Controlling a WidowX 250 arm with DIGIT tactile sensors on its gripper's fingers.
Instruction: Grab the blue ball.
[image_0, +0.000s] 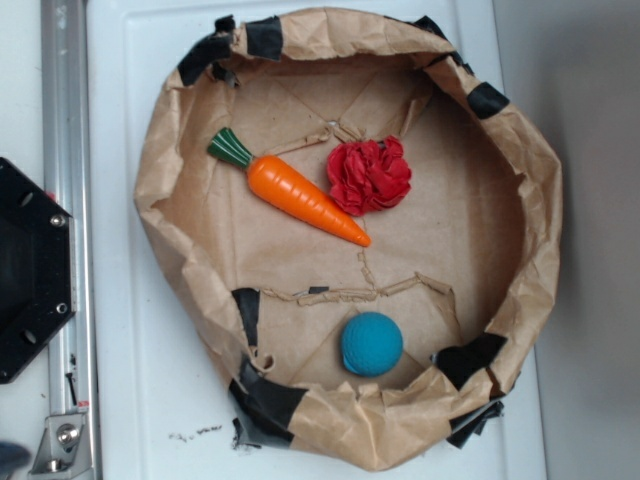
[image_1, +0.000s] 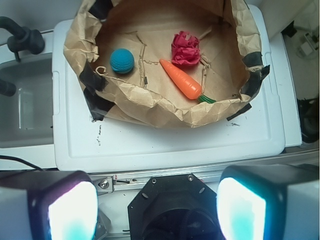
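Blue ball (image_1: 122, 60) sits inside paper-walled nest (image_1: 150, 107), left side in wrist view, just behind taped wall. Gripper (image_1: 156, 207): jaws wide apart, high above, well short of nest. Ball lies ahead and left of jaws; carrot (image_1: 181, 80) and red flower (image_1: 186, 48) lie apart to right. Round, no axis to match.

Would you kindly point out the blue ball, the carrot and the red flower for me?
blue ball (image_0: 371, 343), exterior view, middle of the sphere.
carrot (image_0: 305, 200), exterior view, middle of the orange body.
red flower (image_1: 186, 48), wrist view, centre of the ruffles.
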